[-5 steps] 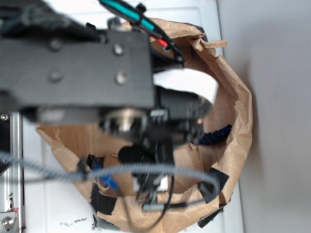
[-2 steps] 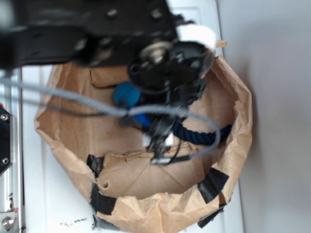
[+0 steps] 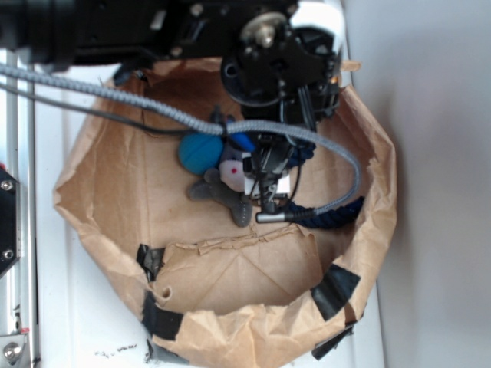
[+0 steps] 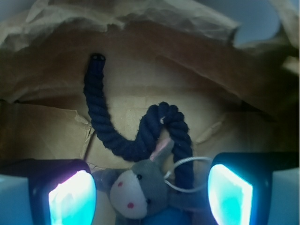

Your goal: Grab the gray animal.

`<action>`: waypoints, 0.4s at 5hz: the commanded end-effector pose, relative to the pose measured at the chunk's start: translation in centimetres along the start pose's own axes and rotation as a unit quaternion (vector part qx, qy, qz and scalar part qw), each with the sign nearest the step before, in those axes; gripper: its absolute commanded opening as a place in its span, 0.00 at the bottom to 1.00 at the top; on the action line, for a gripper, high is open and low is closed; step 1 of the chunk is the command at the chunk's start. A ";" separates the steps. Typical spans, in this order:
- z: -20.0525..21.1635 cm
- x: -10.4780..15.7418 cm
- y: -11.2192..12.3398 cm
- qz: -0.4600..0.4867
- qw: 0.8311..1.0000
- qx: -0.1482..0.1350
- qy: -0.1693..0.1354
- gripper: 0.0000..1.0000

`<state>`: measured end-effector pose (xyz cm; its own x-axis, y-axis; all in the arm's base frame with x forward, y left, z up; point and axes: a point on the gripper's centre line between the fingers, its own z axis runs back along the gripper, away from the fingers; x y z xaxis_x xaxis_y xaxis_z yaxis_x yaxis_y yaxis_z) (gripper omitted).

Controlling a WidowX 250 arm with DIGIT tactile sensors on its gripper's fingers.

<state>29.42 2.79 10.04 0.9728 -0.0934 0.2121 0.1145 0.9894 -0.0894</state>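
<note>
Seen from outside, left to right: white worktop [image 3: 46,307] along the left edge, carrying a wide brown paper bag [image 3: 230,268] rolled down into a shallow bowl, patched with black tape [image 3: 161,316] at the lower left and lower right rim. Inside the bag, near the middle: teal ball [image 3: 199,152], then just below and right of it the gray animal [image 3: 225,188], lying on the paper floor, cream face turned up, gray legs or ears spread toward the lower left. Touching the ball, as far as can be told. Further right, navy rope [image 3: 337,213] curling along the floor toward the right wall of the bag. Black arm reaching in from the top, braided gray cable [image 3: 153,111] sweeping across the bag; gripper [image 3: 265,178] pointing down right at the animal's right side.

Through the wrist camera, left to right: left finger pad [image 4: 70,199] glowing teal at the lower left, gray animal [image 4: 138,190] low in the centre between the pads, pink-lined ear up against the navy rope [image 4: 140,136], white string loop [image 4: 185,173] to its right, then the right finger pad at the lower right. Fingers spread wide, nothing gripped, animal sitting in the gap with space on both sides. Rope snaking up behind toward the bag's back wall.
</note>
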 end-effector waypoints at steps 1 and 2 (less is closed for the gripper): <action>-2.3 -1.3 -1.1 -0.015 0.999 0.030 -0.033 1.00; -2.7 -3.8 -1.1 -0.023 1.000 0.014 -0.015 1.00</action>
<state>25.75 1.33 5.22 0.9700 -0.1426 0.1968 0.1588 0.9849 -0.0690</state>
